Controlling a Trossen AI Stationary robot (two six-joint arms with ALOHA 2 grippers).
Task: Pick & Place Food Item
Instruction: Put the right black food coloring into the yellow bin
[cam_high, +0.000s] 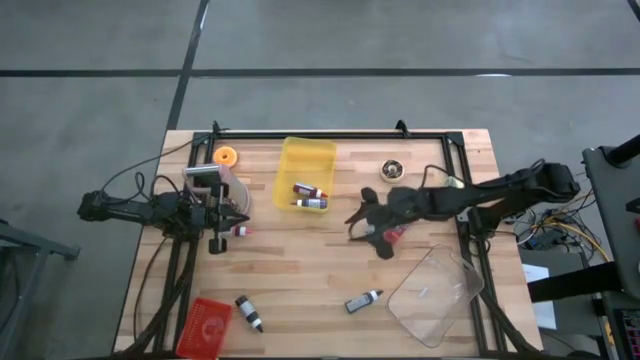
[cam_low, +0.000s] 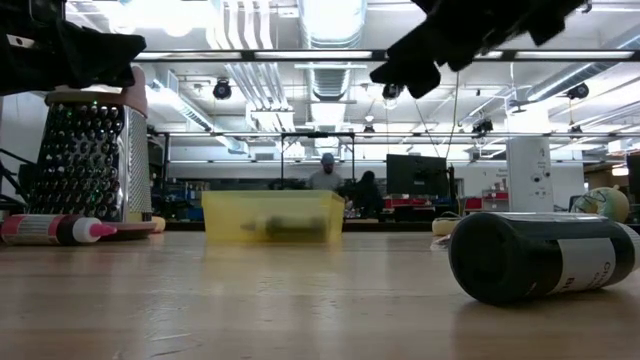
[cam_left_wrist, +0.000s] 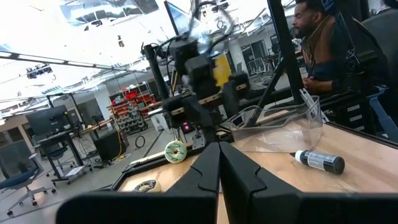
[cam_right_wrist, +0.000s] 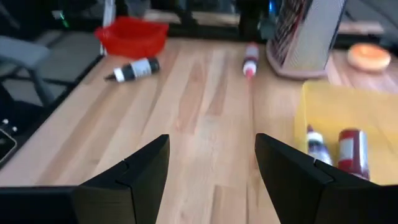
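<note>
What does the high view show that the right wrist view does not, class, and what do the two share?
Only the high view: the clear tray, the left pincer, shut, by the grater.

Only the right wrist view: the open right pincer seen from behind its fingers.

Both: the yellow bin holding two bottles, the red basket, the orange donut.

Desk (cam_high: 300, 270) is pale wood planks, smooth and slightly shiny. Yellow bin (cam_high: 305, 172) looks like translucent plastic, the grater (cam_low: 92, 160) is perforated metal, clear tray (cam_high: 435, 295) is glossy plastic.
</note>
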